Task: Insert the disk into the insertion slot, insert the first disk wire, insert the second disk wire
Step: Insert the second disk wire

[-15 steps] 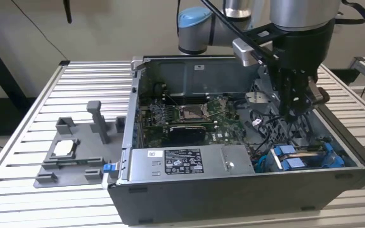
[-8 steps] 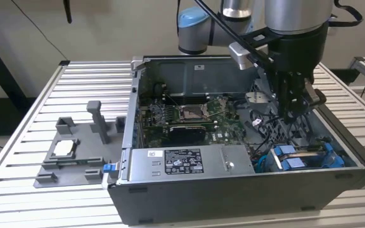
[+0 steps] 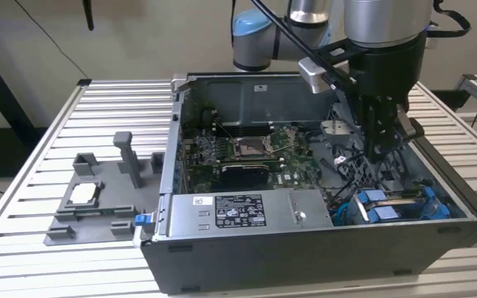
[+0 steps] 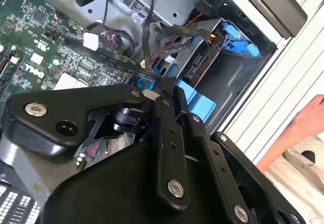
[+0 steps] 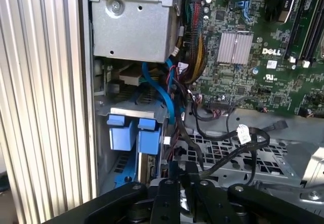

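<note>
The disk (image 3: 397,205), in its bright blue carrier (image 5: 132,133), sits inside the insertion slot (image 5: 104,133) at the case's corner on the exterior view's right. Its connector end (image 4: 200,64) faces the motherboard. My gripper (image 3: 381,155) reaches down into the case just behind the disk, among black wires. In the second wrist view the fingers (image 4: 167,112) stand close together, and a black disk wire (image 4: 147,36) runs down to the gripper's (image 4: 152,84) tips. A blue flat cable (image 5: 163,95) hangs beside the slot.
The open computer case (image 3: 305,261) lies on a slatted metal table (image 3: 31,261). The grey power-supply box (image 3: 247,211) sits in front of the motherboard (image 3: 247,152). A grey fixture tray (image 3: 97,205) lies on the exterior view's left. A person's hand (image 4: 306,122) is outside the case.
</note>
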Tool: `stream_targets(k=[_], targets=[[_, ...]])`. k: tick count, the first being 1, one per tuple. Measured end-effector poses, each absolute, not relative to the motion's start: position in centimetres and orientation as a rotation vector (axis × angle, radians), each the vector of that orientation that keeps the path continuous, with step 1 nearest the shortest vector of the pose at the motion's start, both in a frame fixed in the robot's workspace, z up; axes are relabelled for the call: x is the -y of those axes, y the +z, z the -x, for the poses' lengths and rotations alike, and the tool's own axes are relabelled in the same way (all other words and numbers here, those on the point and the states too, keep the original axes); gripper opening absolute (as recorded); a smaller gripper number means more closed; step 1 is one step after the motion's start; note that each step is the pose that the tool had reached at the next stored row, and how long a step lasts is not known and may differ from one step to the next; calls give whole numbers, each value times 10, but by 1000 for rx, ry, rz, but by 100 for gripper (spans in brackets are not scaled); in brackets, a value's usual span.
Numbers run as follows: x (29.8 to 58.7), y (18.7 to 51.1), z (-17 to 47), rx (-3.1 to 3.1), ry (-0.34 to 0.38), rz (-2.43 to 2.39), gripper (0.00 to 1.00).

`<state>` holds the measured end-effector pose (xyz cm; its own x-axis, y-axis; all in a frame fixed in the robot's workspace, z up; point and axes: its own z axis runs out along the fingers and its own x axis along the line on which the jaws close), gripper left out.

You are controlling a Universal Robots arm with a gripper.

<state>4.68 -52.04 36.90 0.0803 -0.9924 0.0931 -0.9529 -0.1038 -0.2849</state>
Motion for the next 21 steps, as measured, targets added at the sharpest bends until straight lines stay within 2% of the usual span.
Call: stream_targets(k=[11, 21], targets=[[522, 368, -47, -1995, -396, 2194, 16], [550, 365, -56, -2001, -383, 2201, 16]])
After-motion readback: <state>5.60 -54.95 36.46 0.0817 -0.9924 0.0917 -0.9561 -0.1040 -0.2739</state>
